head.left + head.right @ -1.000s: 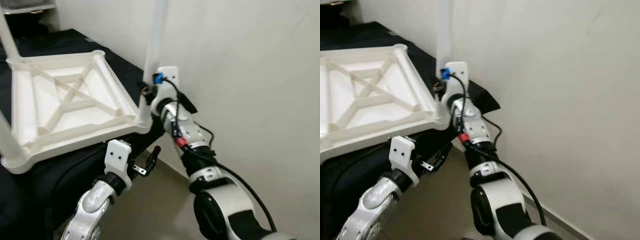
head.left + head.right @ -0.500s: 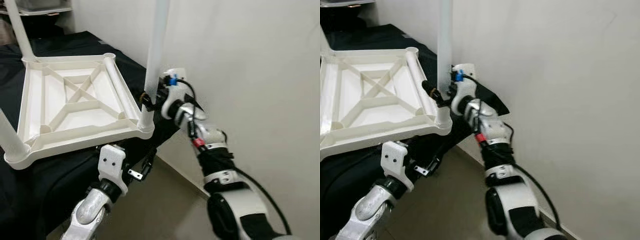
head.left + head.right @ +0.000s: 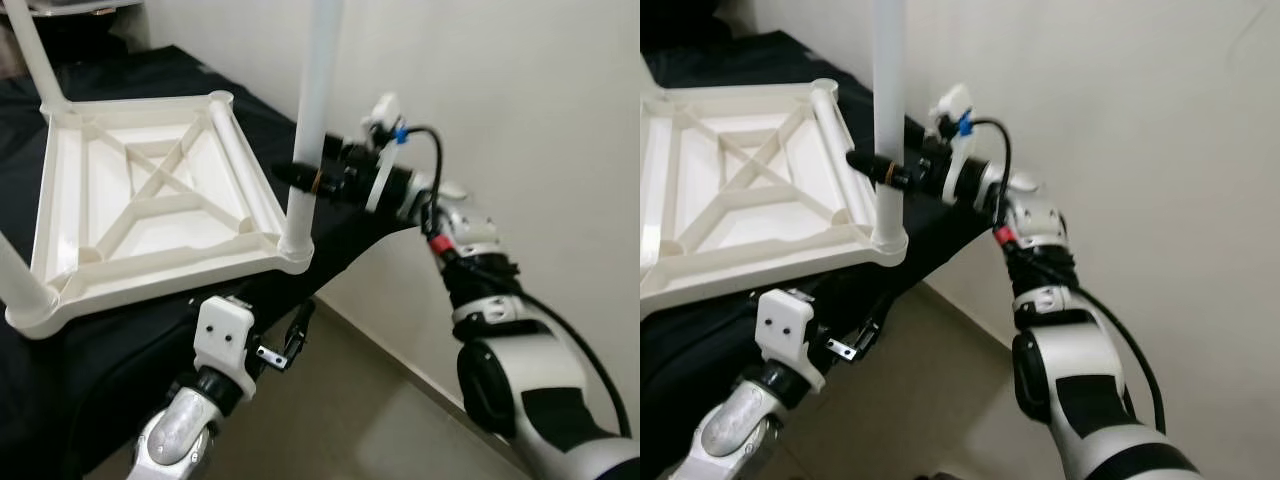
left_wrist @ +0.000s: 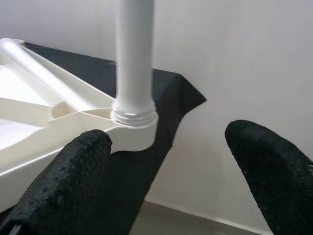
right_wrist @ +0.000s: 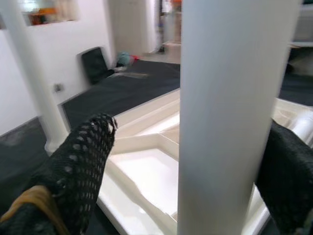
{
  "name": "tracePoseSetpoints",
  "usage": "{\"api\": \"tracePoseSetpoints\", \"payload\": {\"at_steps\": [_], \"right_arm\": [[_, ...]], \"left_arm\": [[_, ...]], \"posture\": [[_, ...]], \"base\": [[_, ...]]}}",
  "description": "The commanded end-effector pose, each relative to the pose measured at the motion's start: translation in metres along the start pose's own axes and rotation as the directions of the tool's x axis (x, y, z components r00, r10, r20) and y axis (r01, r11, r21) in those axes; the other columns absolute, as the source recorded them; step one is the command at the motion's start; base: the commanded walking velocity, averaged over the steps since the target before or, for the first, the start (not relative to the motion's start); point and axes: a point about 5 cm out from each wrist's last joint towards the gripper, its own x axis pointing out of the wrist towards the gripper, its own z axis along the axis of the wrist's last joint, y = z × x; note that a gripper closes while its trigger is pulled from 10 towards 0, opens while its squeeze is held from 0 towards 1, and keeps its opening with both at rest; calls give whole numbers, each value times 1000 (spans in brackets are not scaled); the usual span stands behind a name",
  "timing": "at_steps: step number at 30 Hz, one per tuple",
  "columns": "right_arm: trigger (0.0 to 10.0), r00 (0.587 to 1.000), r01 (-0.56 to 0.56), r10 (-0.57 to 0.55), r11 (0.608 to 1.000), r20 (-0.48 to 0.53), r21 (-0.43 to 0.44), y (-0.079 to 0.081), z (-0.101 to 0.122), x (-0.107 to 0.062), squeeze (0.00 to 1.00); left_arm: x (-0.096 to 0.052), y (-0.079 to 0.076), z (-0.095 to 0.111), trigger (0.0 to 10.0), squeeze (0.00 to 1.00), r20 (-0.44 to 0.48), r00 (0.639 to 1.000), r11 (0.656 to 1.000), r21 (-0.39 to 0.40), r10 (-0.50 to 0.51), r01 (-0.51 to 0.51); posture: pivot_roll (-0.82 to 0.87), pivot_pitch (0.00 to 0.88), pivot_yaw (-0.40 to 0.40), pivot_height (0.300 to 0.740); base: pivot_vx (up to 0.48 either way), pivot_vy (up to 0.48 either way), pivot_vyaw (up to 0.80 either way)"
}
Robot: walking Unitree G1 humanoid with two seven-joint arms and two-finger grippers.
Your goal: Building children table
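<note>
Since before, right gripper [image 3: 312,180] has risen along the near-right leg [image 3: 311,110], fingers open around it; left gripper [image 3: 298,330] is held open in front of the tabletop [image 3: 150,200], above its height.

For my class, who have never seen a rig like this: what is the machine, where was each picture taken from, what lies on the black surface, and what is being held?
This is a humanoid robot with two silver arms, each ending in a hand of two black fingers. Two pictures come from cameras in its head, looking down; two come from cameras on its wrists, looking along the fingers.

On the black cloth lies a white children's table, upside down, its ribbed underside facing up. A white leg stands upright in the near corner socket.

The right hand reaches in from the wall side, one finger either side of that leg; they are open, not gripping it. The left hand is held open in front of the table's edge, higher than it, holding nothing.
</note>
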Motion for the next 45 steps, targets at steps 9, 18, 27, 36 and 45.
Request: {"api": "tracePoseSetpoints", "payload": {"at_steps": [9,18,27,36,45], "right_arm": [[10000,978,-207,203,975,-47,-81,-3,34,-9,0],[0,950,-313,311,945,-27,-101,-4,51,-18,0],[0,943,-332,331,937,-34,-110,-5,54,-20,0],[0,992,29,-54,978,-117,-208,-27,56,-41,0],[0,647,757,-717,645,-261,104,45,-114,-15,0]], "left_arm": [[-23,3,10,10000,0,-36,993,992,49,116,-114],[-30,-2,13,10000,0,-57,993,994,38,108,-106],[-31,-2,15,10000,0,-67,991,993,31,117,-115],[-18,-4,13,10000,0,-40,992,993,7,117,-116],[13,2,-5,10000,0,-19,992,992,0,127,-127]], "posture": [[200,272,-154,740],[198,296,-145,740],[188,291,-149,740],[78,241,-234,740],[23,62,-203,740]], "base": [[0,0,0],[0,0,0],[0,0,0],[0,0,0],[0,0,0]]}}
